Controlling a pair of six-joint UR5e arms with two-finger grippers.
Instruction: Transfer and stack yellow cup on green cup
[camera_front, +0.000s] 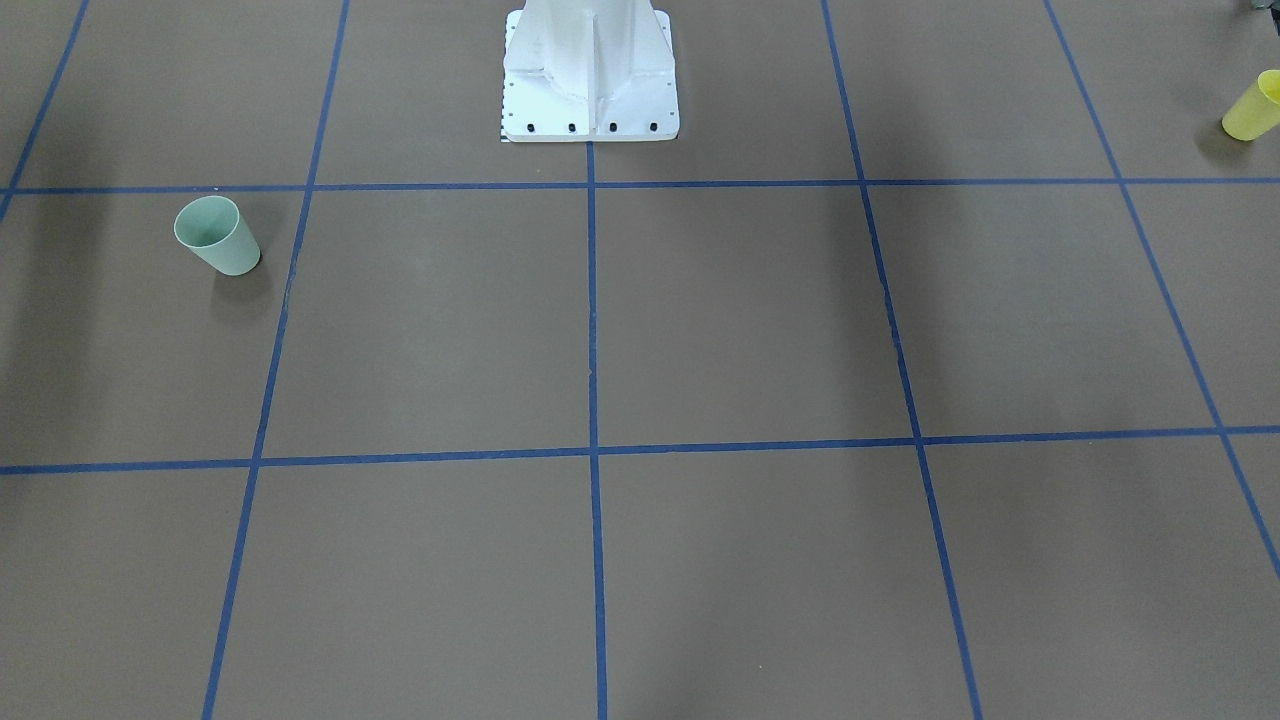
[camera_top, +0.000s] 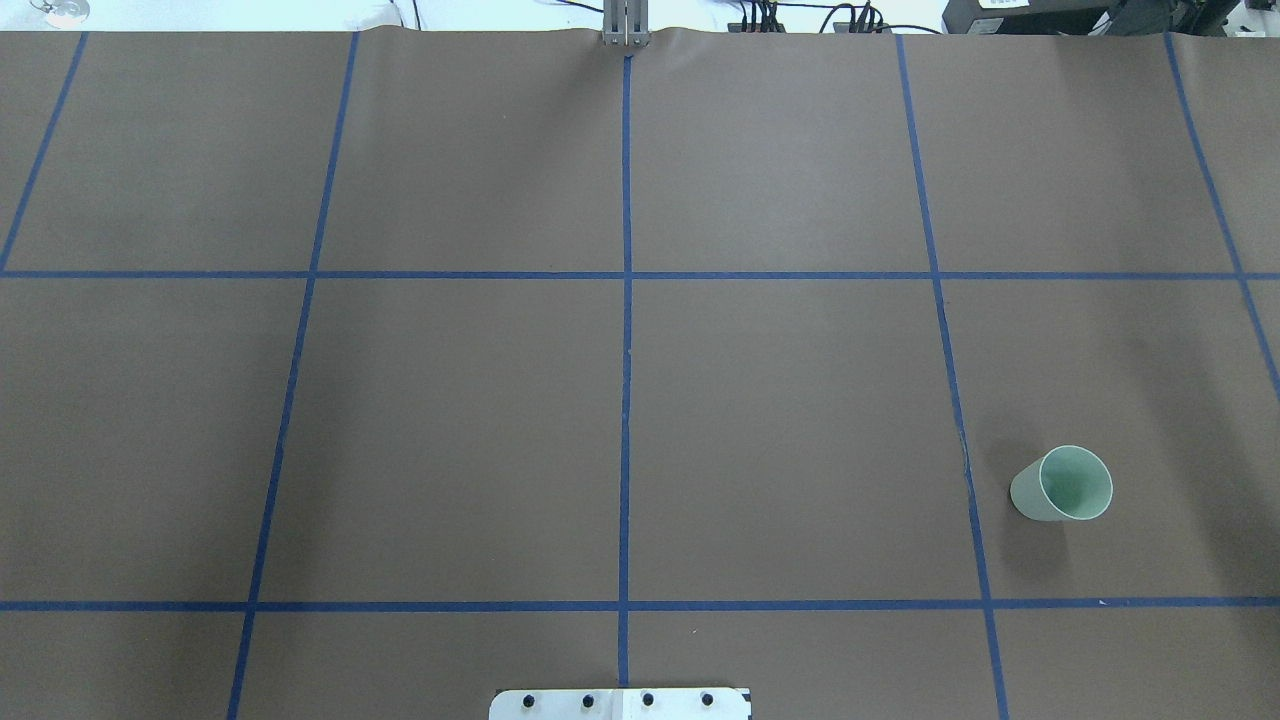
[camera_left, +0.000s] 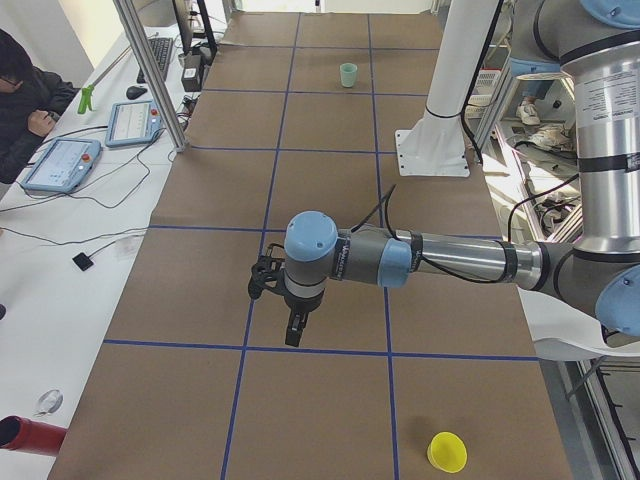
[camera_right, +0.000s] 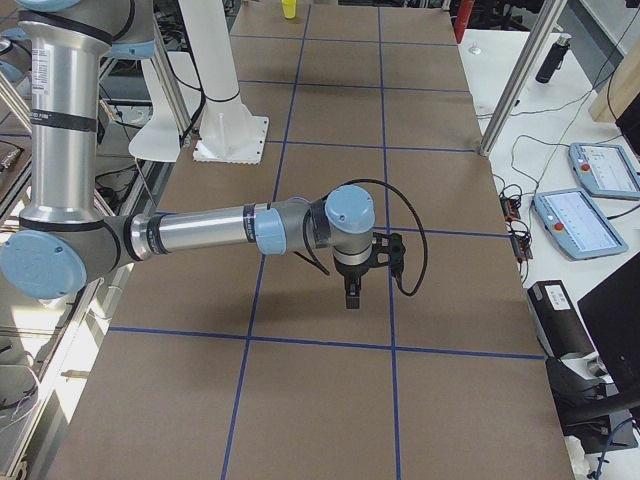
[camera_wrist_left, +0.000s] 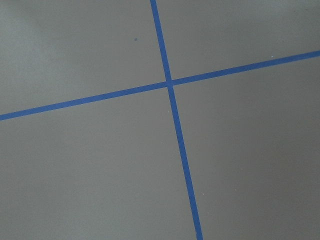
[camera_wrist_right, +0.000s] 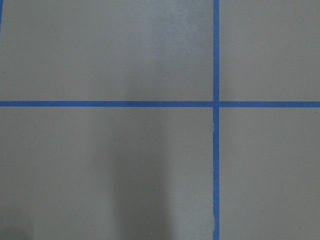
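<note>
While neither cup is being held, the yellow cup (camera_left: 447, 452) is being shown at the left end of the table (camera_top: 450, 430), the green cup (camera_top: 1062, 484) well apart on the right. Approach is being judged the step in hand: the left gripper (camera_left: 294, 338) is being called leftward to the yellow cup. Opening cannot be told for it or the right gripper (camera_right: 351, 298). Both are being hung mid-table, away from edges, with open room around.

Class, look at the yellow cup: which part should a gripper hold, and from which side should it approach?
Pinch the rim wall of the yellow cup, one finger inside, one outside, coming straight down. It stands upright, mouth up, and its tapered side could slip from a side grasp.
</note>
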